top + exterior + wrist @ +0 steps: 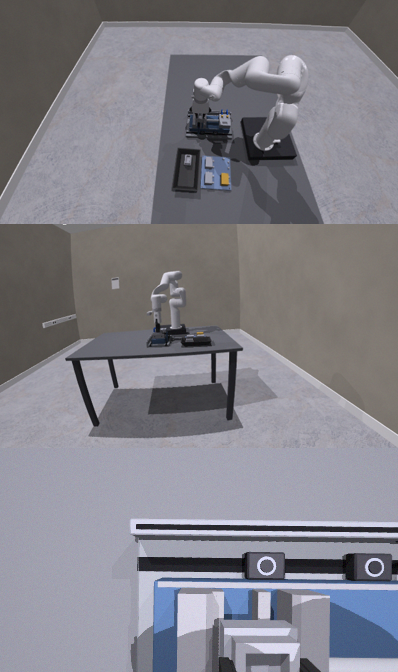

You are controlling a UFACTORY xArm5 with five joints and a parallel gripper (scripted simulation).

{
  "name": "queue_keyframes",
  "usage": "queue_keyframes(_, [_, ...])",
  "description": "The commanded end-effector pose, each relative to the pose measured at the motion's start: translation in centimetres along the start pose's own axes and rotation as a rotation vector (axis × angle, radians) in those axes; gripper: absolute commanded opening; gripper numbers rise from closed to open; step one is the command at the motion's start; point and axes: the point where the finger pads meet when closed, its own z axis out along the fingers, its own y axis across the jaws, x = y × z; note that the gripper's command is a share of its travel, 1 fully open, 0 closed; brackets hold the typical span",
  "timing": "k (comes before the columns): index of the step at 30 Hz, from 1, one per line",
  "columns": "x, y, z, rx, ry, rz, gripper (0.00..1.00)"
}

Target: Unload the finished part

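Two pincers [260, 668], mostly cropped, seemingly grip the pocketed block [264, 650].

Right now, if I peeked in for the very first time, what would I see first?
The big white robot arm bending over the dark table, with its end effector shut on the pocketed block in the blue vise. Nearer the table's front edge sit a black tray holding one grey part, and an orange block on a blue mat.

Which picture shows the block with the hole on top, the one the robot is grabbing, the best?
The wrist view: the block fills the bottom, pocket facing up, between the gripper fingers. The top view has the arm covering it at the vise. In the exterior view it is too small to make out.
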Motion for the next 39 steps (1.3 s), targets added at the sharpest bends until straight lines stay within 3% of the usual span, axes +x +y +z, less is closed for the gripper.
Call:
queue_keyframes(1, [0.0, -0.1, -0.8, 0.004, 0.001, 0.000, 0.00])
queue_keyframes(21, [0.1, -0.1, -3.8, 0.004, 0.001, 0.000, 0.00])
queue_keyframes(35, [0.0, -0.1, -4.1, 0.004, 0.001, 0.000, 0.00])
queue_keyframes(39, [-1.0, -0.8, -4.2, 0.004, 0.001, 0.001, 0.00])
